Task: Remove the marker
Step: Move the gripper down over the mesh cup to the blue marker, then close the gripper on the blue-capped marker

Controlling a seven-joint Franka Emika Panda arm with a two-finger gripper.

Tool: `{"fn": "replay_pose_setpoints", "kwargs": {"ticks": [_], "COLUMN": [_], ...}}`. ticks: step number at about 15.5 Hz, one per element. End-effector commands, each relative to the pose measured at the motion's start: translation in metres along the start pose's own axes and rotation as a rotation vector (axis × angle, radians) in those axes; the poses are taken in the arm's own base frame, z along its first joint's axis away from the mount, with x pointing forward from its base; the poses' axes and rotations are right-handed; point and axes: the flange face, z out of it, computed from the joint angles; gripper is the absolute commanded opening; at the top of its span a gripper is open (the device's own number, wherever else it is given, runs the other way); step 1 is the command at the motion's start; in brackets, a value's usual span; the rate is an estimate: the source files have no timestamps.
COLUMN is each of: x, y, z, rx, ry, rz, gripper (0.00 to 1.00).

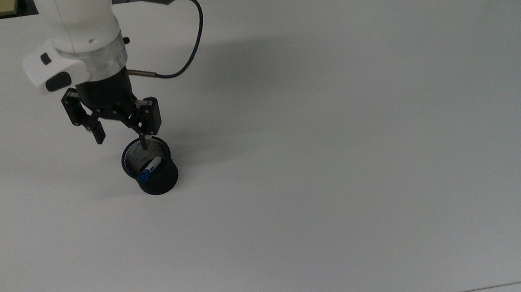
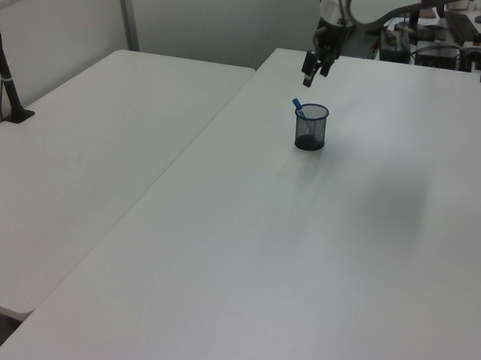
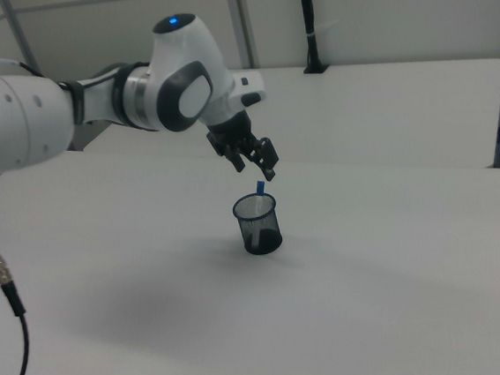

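A black mesh cup [image 1: 151, 169] [image 2: 311, 127] [image 3: 258, 225] stands on the white table [image 1: 339, 157]. The marker [image 1: 148, 169] leans inside it, white body with a blue cap [image 2: 297, 105] [image 3: 260, 187] sticking above the rim. My gripper [image 1: 122, 142] [image 2: 314, 72] [image 3: 255, 166] hangs open above the cup, slightly toward the top view's upper left of it. One fingertip [image 1: 143, 143] overlaps the cup's far rim in the top view. Nothing is between the fingers.
A second white table [image 2: 89, 140] adjoins in the left view's left, with a black post [image 2: 8, 79] clamped to it. A black cable [image 1: 191, 42] loops from the arm. Desk clutter [image 2: 450, 38] sits beyond the table's far end.
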Motion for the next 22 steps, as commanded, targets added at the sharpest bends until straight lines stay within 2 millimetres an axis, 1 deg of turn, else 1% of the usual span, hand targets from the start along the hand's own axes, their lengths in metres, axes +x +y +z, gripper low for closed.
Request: {"fn": "replay_pose_setpoints", "kwargs": {"ticks": [1, 3, 5, 6, 9, 12, 15, 19, 22], "x": [0.022, 0.023, 0.024, 0.024, 0.023, 0.022, 0.021, 0.021, 0.020], "y": [-0.007, -0.010, -0.020, -0.021, -0.026, -0.028, -0.027, -0.029, -0.033], "z": [0.024, 0.035, 0.042, 0.046, 0.049, 0.050, 0.056, 0.057, 0.057], "rx": [0.010, 0.009, 0.007, 0.003, -0.001, -0.002, -0.013, -0.024, -0.024], "ry": [0.031, 0.022, 0.019, 0.015, 0.011, 0.010, 0.002, 0.000, 0.001], "rz": [-0.006, -0.011, -0.026, -0.030, -0.040, -0.045, -0.054, -0.066, -0.073], "gripper": [0.78, 0.76, 0.69, 0.66, 0.63, 0.51, 0.40, 0.28, 0.17]}}
